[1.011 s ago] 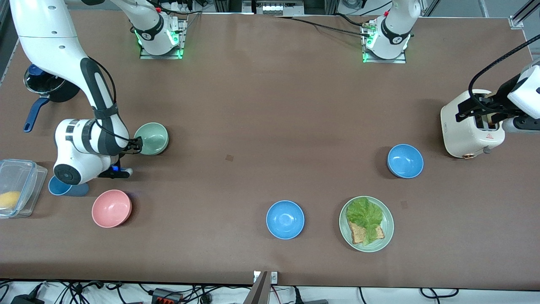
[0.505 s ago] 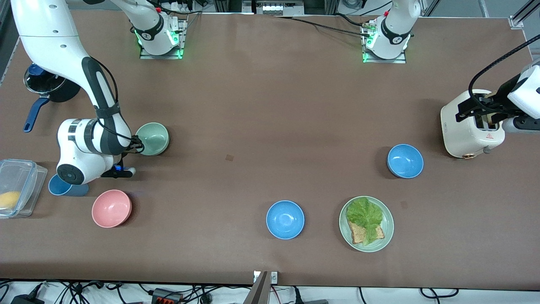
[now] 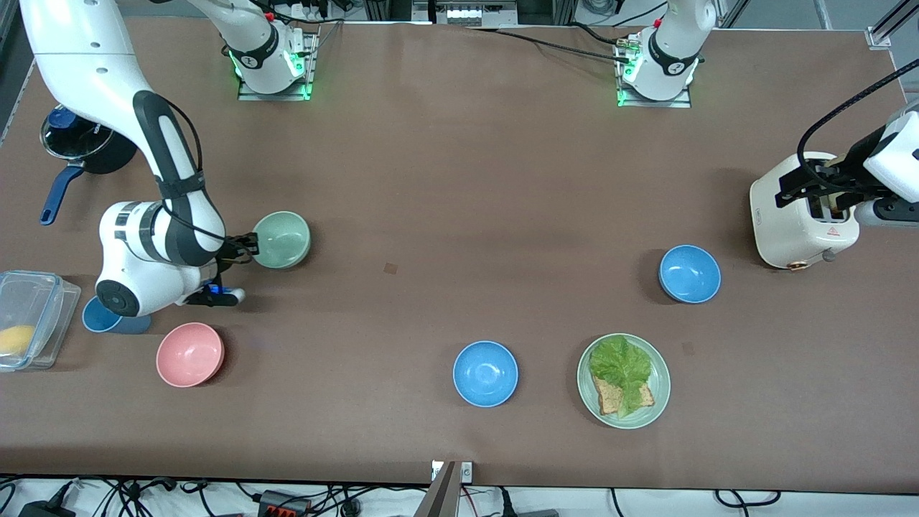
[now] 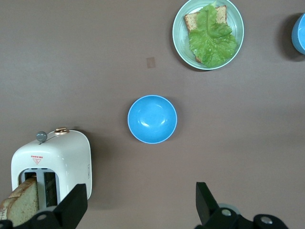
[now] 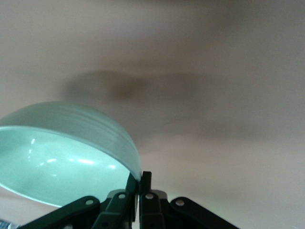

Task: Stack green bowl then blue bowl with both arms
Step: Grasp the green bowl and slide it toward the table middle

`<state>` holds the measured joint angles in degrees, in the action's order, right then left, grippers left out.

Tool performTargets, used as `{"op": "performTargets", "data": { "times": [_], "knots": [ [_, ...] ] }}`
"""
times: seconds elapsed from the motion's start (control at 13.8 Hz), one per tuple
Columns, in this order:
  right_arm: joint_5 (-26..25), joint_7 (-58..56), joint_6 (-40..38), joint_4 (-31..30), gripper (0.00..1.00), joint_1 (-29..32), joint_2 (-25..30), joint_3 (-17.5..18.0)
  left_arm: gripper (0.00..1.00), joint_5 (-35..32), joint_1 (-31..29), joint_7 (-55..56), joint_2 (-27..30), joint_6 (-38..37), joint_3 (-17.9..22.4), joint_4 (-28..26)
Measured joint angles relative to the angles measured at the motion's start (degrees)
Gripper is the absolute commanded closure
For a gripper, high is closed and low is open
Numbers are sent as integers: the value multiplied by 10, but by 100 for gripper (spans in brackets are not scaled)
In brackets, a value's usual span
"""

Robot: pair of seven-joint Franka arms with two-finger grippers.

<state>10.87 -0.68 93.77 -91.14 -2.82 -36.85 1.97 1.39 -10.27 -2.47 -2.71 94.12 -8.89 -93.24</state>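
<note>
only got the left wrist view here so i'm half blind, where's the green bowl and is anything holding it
Observer: The right gripper is shut on the green bowl, pinching its rim at the right arm's end of the table.
Operator: is it lifted
Observer: The right wrist view shows the green bowl tilted, with its shadow apart from it on the table, so it looks raised.
Operator: and my gripper
Observer: The left gripper is open over the toaster.
</note>
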Motion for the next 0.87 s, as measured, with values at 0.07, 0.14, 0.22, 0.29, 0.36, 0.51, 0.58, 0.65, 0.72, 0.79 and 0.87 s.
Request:
{"op": "performTargets", "data": {
  "times": [0.07, 0.14, 0.22, 0.29, 0.36, 0.51, 0.58, 0.65, 0.72, 0.79, 0.87],
  "knots": [
    [13, 7, -3, 15, 100, -2, 2, 22, 0, 0, 0, 0, 0, 0, 0, 0],
    [24, 24, -4, 27, 100, -7, 4, 42, 0, 0, 0, 0, 0, 0, 0, 0],
    [29, 45, -4, 37, 100, -16, 5, 57, 0, 0, 0, 0, 0, 0, 0, 0],
    [31, 64, 0, 44, 100, -31, 5, 68, 0, 0, 0, 0, 0, 0, -1, 0],
    [31, 87, 9, 48, 100, -54, 5, 73, 0, 0, 1, 0, 0, 0, -1, 0],
    [32, 154, 49, 51, 100, -113, 4, 76, 0, 0, 0, 0, -4, -1, 0, -1],
    [32, 186, 70, 50, 100, -143, 2, 77, 0, 0, -2, 0, -12, -3, 1, -1],
    [32, 218, 90, 50, 100, -172, -1, 77, 0, 0, -8, 0, -24, -3, 1, -2],
    [32, 247, 109, 50, 100, -195, -5, 77, 0, 0, -15, -1, -36, -3, 1, -2],
    [32, 268, 127, 50, 100, -213, -10, 76, 0, 0, -20, -1, -48, -3, 1, -2],
    [32, 281, 142, 50, 100, -226, -17, 76, 0, 0, -23, -1, -58, -3, 1, -2]
  ]
}}
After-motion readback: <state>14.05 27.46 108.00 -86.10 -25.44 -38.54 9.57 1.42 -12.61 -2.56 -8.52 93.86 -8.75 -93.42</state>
